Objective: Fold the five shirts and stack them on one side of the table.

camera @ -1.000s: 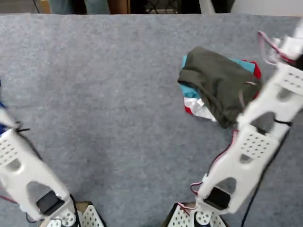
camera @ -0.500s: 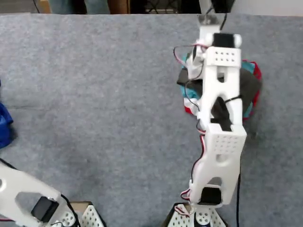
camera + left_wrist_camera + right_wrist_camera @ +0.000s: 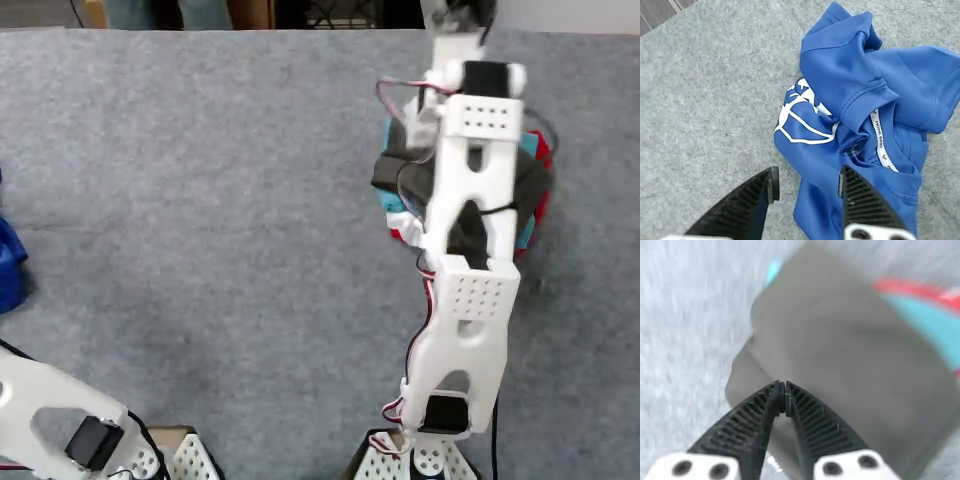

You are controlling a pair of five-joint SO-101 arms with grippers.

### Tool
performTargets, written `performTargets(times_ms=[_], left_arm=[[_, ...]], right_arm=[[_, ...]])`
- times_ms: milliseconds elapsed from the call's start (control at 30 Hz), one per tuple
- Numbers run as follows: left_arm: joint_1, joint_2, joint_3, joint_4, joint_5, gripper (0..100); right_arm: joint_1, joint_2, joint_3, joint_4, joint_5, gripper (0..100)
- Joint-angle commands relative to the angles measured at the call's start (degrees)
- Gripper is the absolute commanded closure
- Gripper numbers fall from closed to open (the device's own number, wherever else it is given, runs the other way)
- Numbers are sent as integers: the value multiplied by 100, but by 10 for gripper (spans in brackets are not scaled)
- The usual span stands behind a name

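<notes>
Currently the blue shirt (image 3: 865, 125) is lying crumpled on the grey table cover (image 3: 700, 90), well apart from the stack of shirts (image 3: 396, 172), at the table edge farthest from that stack. The left gripper (image 3: 807, 176) is hanging just above the blue shirt, jaws standing about half open and holding nothing. The right gripper (image 3: 784, 390) is hovering over the stack, above the dark grey shirt (image 3: 855, 355) topping it, jaws pressed together with nothing between them; whether the tips are touching cloth I cannot tell. Judgement: the blue shirt is looking light, limp and thin-knit, likely sagging and slipping under a pinch, so the doubled seam at the collar or a sleeve hem is offering the firmest hold. Markings: a white graphic is showing on the front and small lettering is running along the white neck tape; not transcribing either.
</notes>
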Motion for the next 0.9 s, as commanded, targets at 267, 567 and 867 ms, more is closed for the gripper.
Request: performTargets(times_ms=[267, 567, 867], left_arm=[[171, 1275, 1736, -1231, -431, 709], [1191, 1600, 602, 35, -431, 966], [2352, -826, 3758, 35, -475, 973]], right_arm=[[-369, -1789, -954, 70, -9, 984], [-1257, -2352, -945, 70, -9, 984], [-1811, -2448, -136, 35, -9, 985]])
